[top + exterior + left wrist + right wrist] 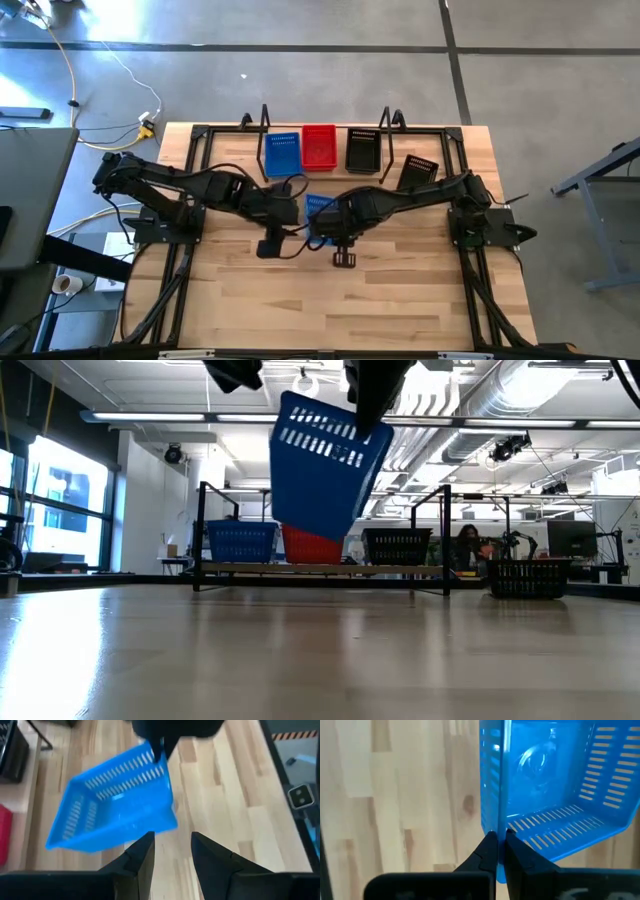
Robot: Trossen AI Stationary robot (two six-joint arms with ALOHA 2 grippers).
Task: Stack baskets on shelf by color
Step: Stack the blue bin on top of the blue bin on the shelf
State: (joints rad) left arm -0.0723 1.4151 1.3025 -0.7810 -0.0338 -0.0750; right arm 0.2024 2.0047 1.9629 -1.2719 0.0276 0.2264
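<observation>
A blue perforated basket hangs tilted above the middle of the table, held by my right gripper, which is shut on its wall. In the high view the basket lies partly hidden under the right arm. My left gripper is open and hovers just left of the basket; its fingers stand close to the basket's lower corner without touching it. On the shelf at the far edge sit a blue basket, a red one and a black one. My right gripper pinches the top of the blue basket's side wall near a corner, one finger inside the basket and one outside. The fingers come from above, pointing down. The basket is lifted clear of the table and hangs tilted below them, its open side turned toward the left arm.
Another black basket lies on the table right of the shelf, near the right arm. Black wire uprights flank the shelf. The near half of the wooden table is bare wood. A person sits far behind the table.
</observation>
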